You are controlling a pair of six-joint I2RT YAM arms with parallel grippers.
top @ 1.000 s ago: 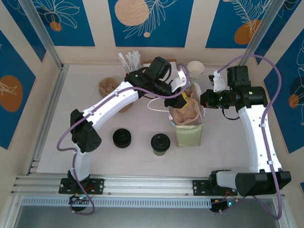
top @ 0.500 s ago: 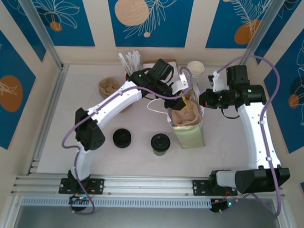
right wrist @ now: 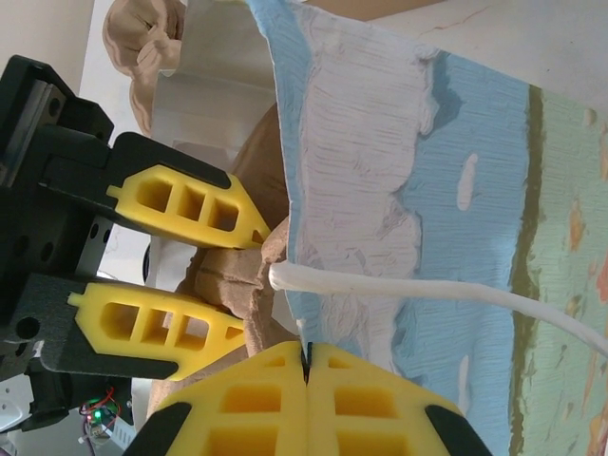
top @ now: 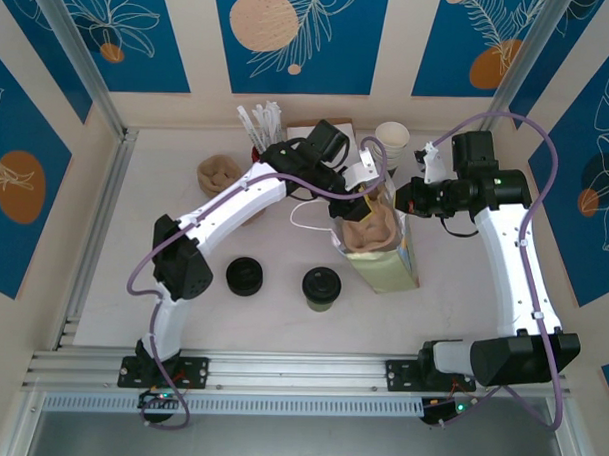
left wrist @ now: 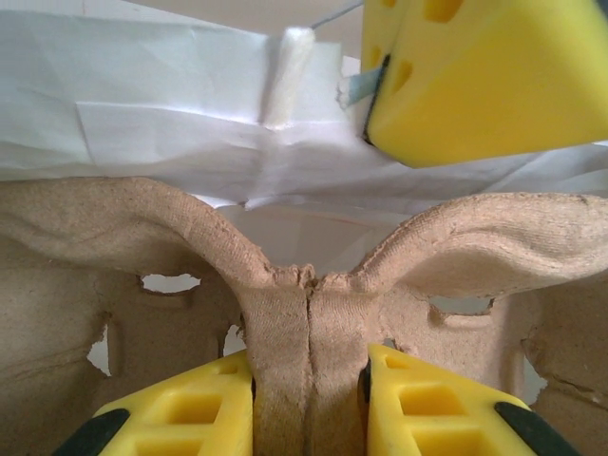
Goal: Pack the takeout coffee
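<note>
One white table [top: 123,272] heads our list; the rest we enter by size.

1. Left arm [top: 225,207] and right arm [top: 513,260], both reaching from the bottom edge of the top view to its centre.
2. Paper bag [top: 387,270], green and blue print outside, white inside, white cord handles. It stands just right of centre, mouth open.
3. Pulp cup carrier [top: 369,233], sitting in the bag's mouth. The left gripper [left wrist: 309,385] is clenched on the carrier's central upright rib, one yellow finger on each side. The right gripper [right wrist: 306,366] has its fingers pressed together on the bag's upper edge, pinching the paper.
4. Heap of like brown pulp pieces [top: 218,171], upper left of the table.
5. Stack of white cups [top: 392,138], by the back wall, above the bag.
6. Takeout coffee [top: 321,288], black lid on, standing on the table at lower centre, just left of the bag and apart from both grippers.
7. Pile of black lids [top: 245,276], left of the coffee, near it but not touching.
8. Holder of white sticks [top: 260,121], top centre-left; we cannot tell what they are.
</note>
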